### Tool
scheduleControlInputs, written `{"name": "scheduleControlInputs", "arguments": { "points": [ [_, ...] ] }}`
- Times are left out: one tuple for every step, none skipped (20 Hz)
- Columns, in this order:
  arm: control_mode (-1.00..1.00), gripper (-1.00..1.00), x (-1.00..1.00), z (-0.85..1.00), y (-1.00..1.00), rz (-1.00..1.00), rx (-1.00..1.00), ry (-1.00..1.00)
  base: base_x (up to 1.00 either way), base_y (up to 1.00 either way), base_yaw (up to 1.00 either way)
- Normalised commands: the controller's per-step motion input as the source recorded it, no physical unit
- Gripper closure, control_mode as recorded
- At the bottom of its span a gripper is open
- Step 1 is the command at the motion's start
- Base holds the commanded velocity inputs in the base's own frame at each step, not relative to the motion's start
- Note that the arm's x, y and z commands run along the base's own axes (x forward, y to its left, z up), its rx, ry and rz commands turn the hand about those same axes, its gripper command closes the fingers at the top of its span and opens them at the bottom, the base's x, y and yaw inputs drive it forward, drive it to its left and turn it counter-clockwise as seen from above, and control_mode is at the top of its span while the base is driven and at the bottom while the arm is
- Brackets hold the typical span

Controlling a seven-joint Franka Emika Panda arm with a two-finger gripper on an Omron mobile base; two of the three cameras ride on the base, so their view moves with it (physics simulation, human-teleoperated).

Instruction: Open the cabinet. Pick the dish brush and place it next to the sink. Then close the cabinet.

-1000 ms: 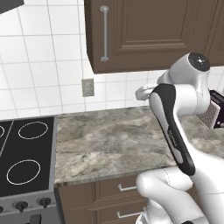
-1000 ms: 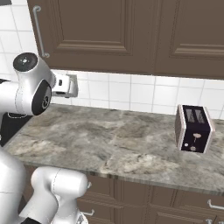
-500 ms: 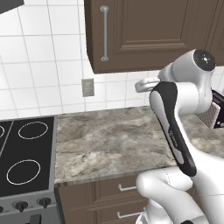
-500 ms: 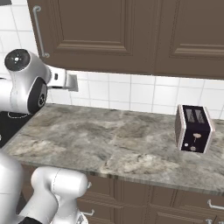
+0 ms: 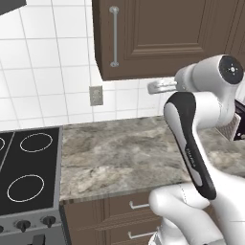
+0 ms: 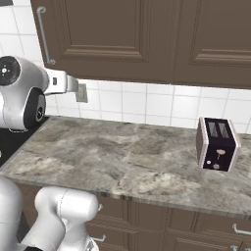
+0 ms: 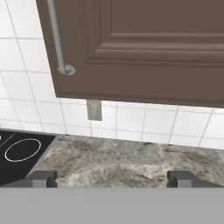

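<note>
Two base cameras look forward and down from behind the arm — left and right — sharing the counter (image 5: 119, 153) and cabinet (image 6: 122, 39); the hand camera faces the cabinet closer.

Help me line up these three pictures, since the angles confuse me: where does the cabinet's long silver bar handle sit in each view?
Left base view: the bar handle stands upright at top centre, on the cabinet door's left edge.
Right base view: handle at upper left.
Hand view: handle at upper left, slightly slanted.
Shared landmark: the wall outlet just below the cabinet.
</note>
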Motion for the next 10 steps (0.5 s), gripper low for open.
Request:
{"name": "scheduleControlInputs", "arguments": {
  "points": [
    [-1.00, -1.00, -0.09, 0.15, 0.16, 0.00, 0.00, -0.07, 0.00, 0.00, 0.00],
    [-1.00, -1.00, -0.11, 0.14, 0.24, 0.00, 0.00, -0.01, 0.00, 0.00, 0.00],
    [-1.00, -1.00, -0.12, 0.11, 0.32, 0.00, 0.00, 0.00, 0.00, 0.00, 0.00],
    [-1.00, -1.00, -0.07, 0.12, 0.53, 0.00, 0.00, 0.00, 0.00, 0.00, 0.00],
    [-1.00, -1.00, 0.00, 0.21, 0.61, -0.01, 0.00, 0.00, 0.00, 0.00, 0.00],
    [-1.00, -1.00, 0.00, 0.22, 0.70, -0.05, 0.00, 0.00, 0.00, 0.00, 0.00],
    [-1.00, -1.00, 0.00, 0.32, 0.82, -0.08, -0.06, 0.09, 0.00, 0.00, 0.00],
    [-1.00, -1.00, 0.00, 0.38, 0.82, -0.09, -0.06, 0.16, 0.00, 0.00, 0.00],
    [-1.00, -1.00, 0.00, 0.33, 0.66, -0.06, -0.05, 0.16, 0.00, 0.00, 0.00],
    [-1.00, -1.00, 0.00, 0.25, 0.60, -0.05, -0.06, 0.15, 0.00, 0.00, 0.00]
  ]
}}
